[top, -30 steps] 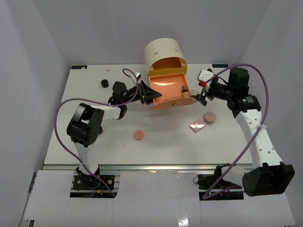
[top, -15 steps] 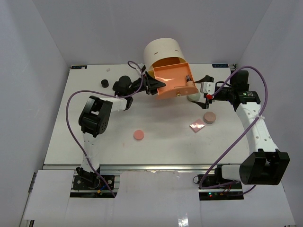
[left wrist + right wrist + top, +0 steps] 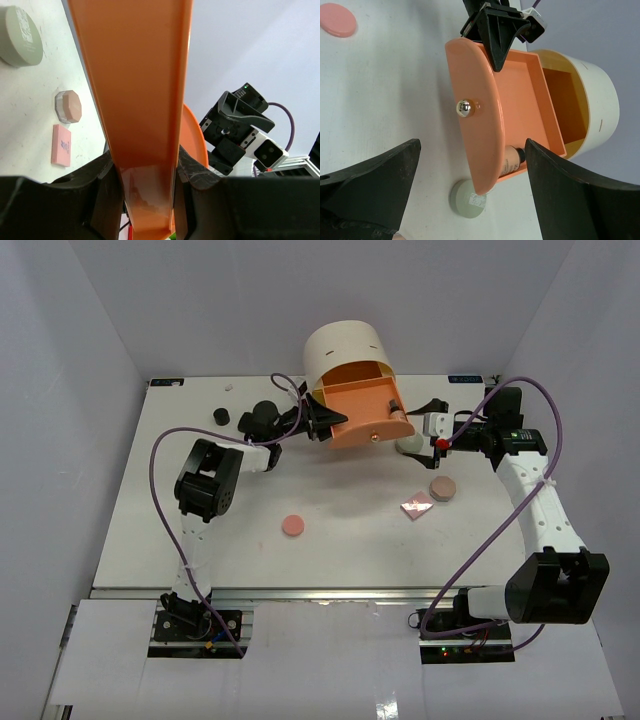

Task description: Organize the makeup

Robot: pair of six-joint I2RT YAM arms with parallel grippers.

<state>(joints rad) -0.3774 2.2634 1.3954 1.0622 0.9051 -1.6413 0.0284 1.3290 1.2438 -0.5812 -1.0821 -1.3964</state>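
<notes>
Gripping the side wall of the orange drawer (image 3: 365, 412) in the left jaws, shut flat on the panel. Carrying that drawer back and slightly down from its spot a second ago, pulled out low over the worktop (image 3: 350, 555), and now nosing its rear into the mouth of the cream box (image 3: 345, 348). Keeping one brown bottle (image 3: 512, 161), black-capped, lying inside against the front panel. Hanging the right jaws spread wide and empty, facing the drawer's curved front and silver knob (image 3: 465, 106).

Leaving out on the worktop:
- grey-green compact (image 3: 408, 444), just below the drawer front
- tan compact (image 3: 442, 487) and pink square palette (image 3: 416, 507), side by side
- pink round compact (image 3: 292, 525), apart, near centre
- black jar (image 3: 220, 416), far left

Judging the sorting as barely begun: apparently closing up with a single item stowed and five pieces waiting outside.
</notes>
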